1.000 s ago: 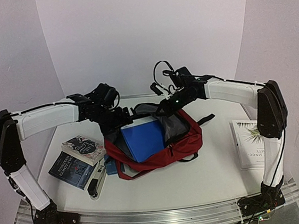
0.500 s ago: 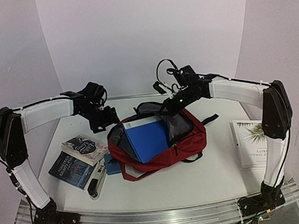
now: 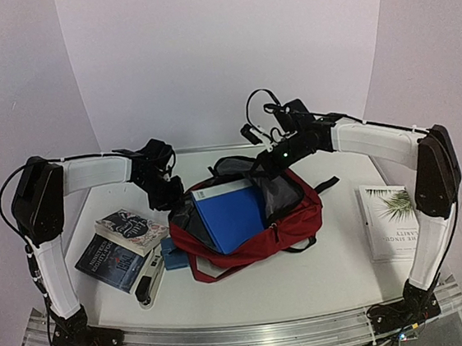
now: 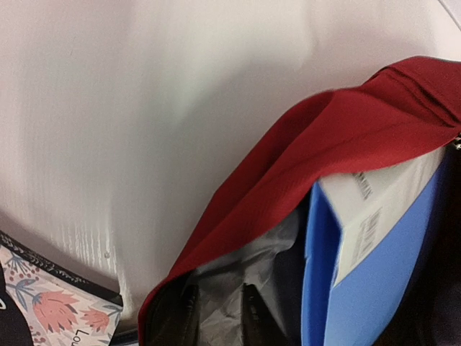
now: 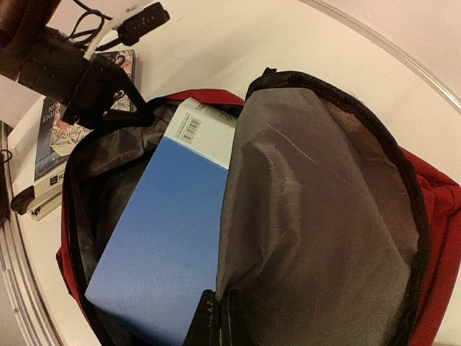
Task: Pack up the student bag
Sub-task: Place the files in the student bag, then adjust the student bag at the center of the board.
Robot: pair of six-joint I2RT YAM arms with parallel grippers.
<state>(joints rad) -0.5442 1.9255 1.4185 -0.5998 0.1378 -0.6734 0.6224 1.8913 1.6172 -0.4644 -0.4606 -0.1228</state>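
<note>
I count one backpack [image 3: 295, 220] and one stapler [image 3: 150, 287]. There are four books: blue book [image 3: 231, 214], floral book [image 3: 130, 231], dark book [image 3: 106, 262], white book [image 3: 387, 221].

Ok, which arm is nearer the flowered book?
Left. The left arm reaches the bag's left rim, beside the flowered book; the right arm holds the bag's lining, farther right.

Both arms reach inward, right pincer [image 5: 218, 317] pinched closed, left pincer [image 3: 169, 198] pointing downward.
</note>
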